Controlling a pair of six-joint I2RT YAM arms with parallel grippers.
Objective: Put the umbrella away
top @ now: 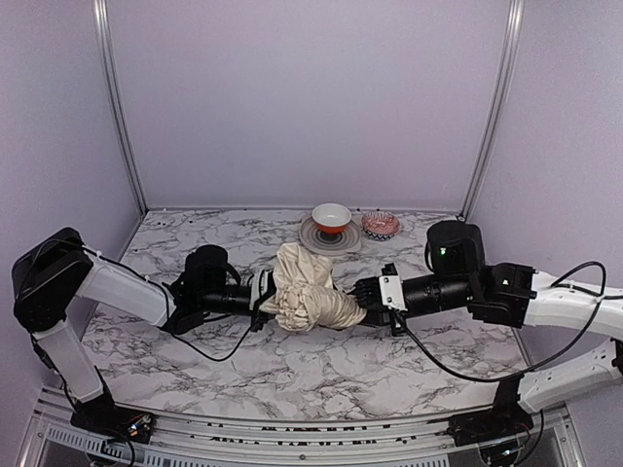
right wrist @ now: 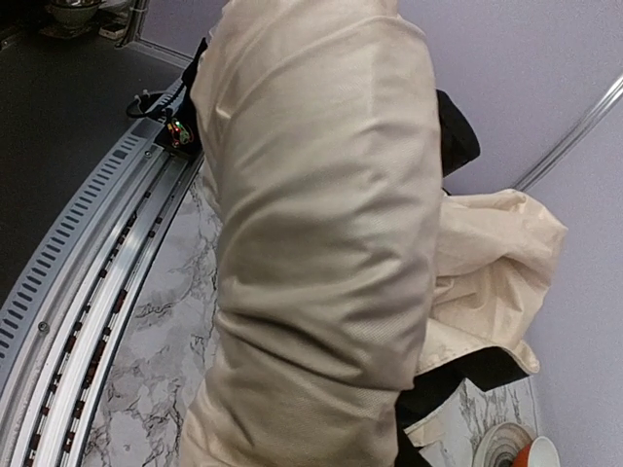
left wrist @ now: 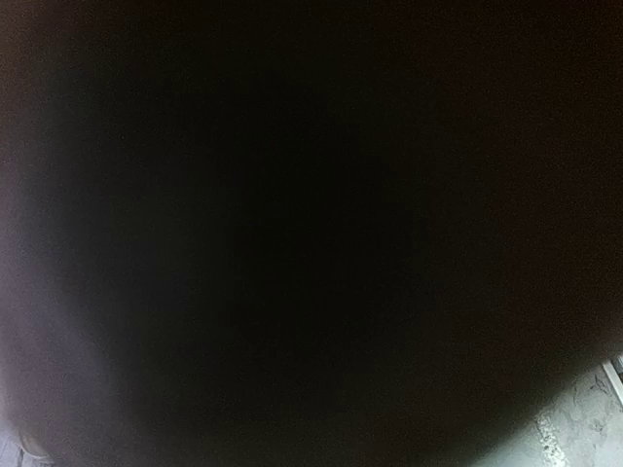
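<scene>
The umbrella (top: 307, 292) is a crumpled bundle of cream-beige fabric held up above the marble table (top: 195, 355) between my two arms. Its shaft and handle are hidden. My left gripper (top: 263, 292) is pushed into the bundle's left side, and its wrist view is almost black, covered up close. My right gripper (top: 360, 292) presses into the bundle's right side. In the right wrist view the fabric (right wrist: 321, 243) fills the middle and hides the fingers, with a black strip (right wrist: 467, 375) under it. Neither gripper's jaws show.
A red-and-white bowl (top: 332, 216) stands on a grey plate (top: 313, 238) just behind the umbrella, with a small patterned dish (top: 381, 226) to its right. Purple walls close the back and sides. A metal rail (right wrist: 97, 292) runs along the table's near edge.
</scene>
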